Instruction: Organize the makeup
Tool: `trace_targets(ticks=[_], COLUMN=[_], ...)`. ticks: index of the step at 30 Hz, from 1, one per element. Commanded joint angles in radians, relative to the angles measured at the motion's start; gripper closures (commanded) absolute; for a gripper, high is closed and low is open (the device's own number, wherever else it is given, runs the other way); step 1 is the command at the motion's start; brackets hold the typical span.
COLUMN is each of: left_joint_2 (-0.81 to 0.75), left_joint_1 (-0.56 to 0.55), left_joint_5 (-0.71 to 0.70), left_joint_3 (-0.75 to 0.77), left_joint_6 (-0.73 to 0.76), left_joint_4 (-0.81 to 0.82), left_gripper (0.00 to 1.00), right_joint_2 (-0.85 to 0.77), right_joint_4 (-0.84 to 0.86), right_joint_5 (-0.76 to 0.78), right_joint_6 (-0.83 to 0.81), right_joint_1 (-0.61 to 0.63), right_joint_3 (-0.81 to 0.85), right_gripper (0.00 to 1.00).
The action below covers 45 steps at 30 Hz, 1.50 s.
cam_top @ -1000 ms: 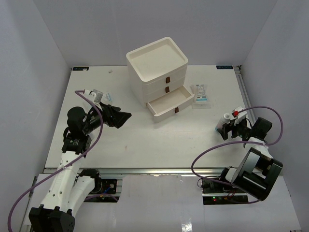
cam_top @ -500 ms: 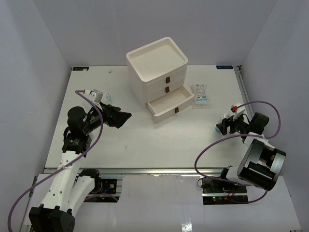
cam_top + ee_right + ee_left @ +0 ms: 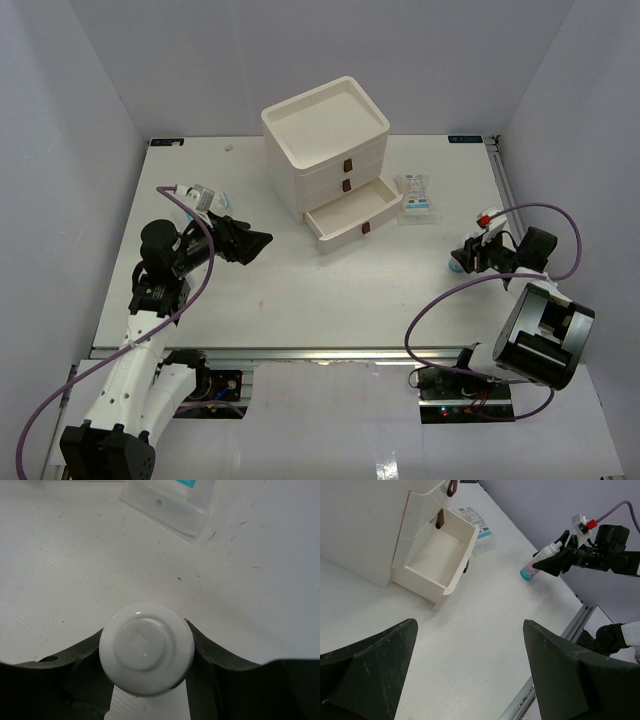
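Note:
A small white-and-blue bottle [image 3: 146, 647] sits between the fingers of my right gripper [image 3: 147, 632], which is shut on it from both sides. In the left wrist view the bottle [image 3: 535, 565] leans, its teal base on the table near the right edge. From above, the right gripper [image 3: 468, 256] is low at the table's right side. Clear packets printed white and blue [image 3: 418, 196] lie just beyond it, beside the drawer box. My left gripper [image 3: 256, 244] hovers open and empty at the left.
The big cream three-drawer box [image 3: 325, 135] stands at the back centre, its bottom drawer [image 3: 350, 212] pulled out and empty. The table's right edge rail [image 3: 505, 190] runs close to the right gripper. A purple cable [image 3: 440, 300] loops over the table by the right arm.
The right gripper has shifted a little around the bottle and closed on it; the bottle now leans. The left arm has not moved.

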Motion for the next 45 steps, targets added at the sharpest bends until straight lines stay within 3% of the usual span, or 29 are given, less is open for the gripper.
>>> trace_targets(ticks=[1,6,13,16,25,32,35,38,40,45], left_joint_2=[-0.001,0.002,0.004,0.009,0.010,0.001,0.002,0.001,0.001,0.001], left_joint_1=[0.001,0.003,0.003,0.003,0.001,0.001,0.001,0.001,0.001,0.002], left_joint_5=[0.012,0.016,0.016,0.011,-0.009,-0.025,-0.028,-0.028,-0.028,-0.031], left_joint_3=[-0.004,-0.006,-0.007,-0.007,-0.012,-0.014,-0.012,-0.013,-0.014,-0.014], left_joint_6=[0.012,0.010,0.012,0.013,0.026,0.035,0.036,0.038,0.038,0.037], left_joint_4=[0.010,0.012,0.012,0.010,-0.006,-0.018,-0.022,-0.025,-0.025,-0.028], left_gripper=[0.02,0.02,0.02,0.02,0.02,0.02,0.02,0.02,0.02,0.02], right_joint_2=[-0.048,-0.152,-0.179,-0.104,0.186,0.374,0.432,0.463,0.472,0.448], right_joint_4=[-0.089,-0.271,-0.429,-0.451,-0.342,-0.211,-0.154,-0.111,-0.086,-0.087], right_joint_5=[-0.010,0.057,0.366,0.591,1.148,1.282,1.310,1.324,1.327,1.318], right_joint_6=[-0.055,-0.146,-0.227,-0.290,-0.491,-0.624,-0.674,-0.696,-0.712,-0.714], right_joint_1=[0.005,0.075,0.403,0.618,1.043,1.137,1.154,1.156,1.159,1.170], right_joint_3=[0.052,0.139,0.331,0.435,0.689,0.750,0.732,0.719,0.703,0.681], right_gripper=[0.91,0.92,0.92,0.92,0.92,0.87,0.76,0.55,0.35,0.17])
